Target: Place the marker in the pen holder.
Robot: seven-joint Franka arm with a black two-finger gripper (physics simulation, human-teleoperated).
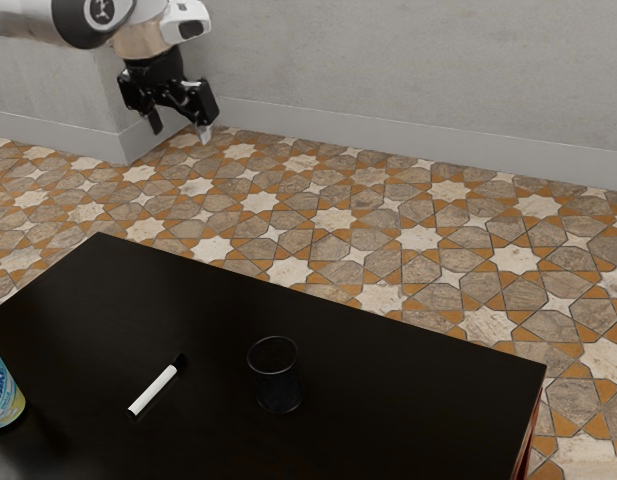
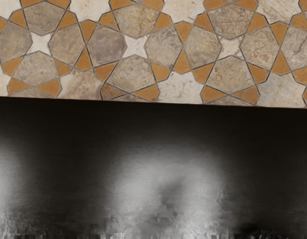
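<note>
My gripper (image 1: 180,131) is high at the exterior view's upper left, beyond the table, with its two fingers spread and nothing between them. A white marker (image 1: 152,391) with a black cap lies flat on the dark table (image 1: 408,400), well away from my hand. On the exterior view's right of the marker, a small dark see-through cup, the pen holder (image 1: 275,374), stands upright and apart from it.
A colourful can (image 1: 2,388) stands at the exterior view's left edge, on the table. Past the table's straight edge lies a patterned tile floor (image 1: 418,240), with a grey wall behind. In the wrist view, the dark table surface (image 2: 53,129) carries pale blurred reflections beside the floor tiles (image 2: 136,69).
</note>
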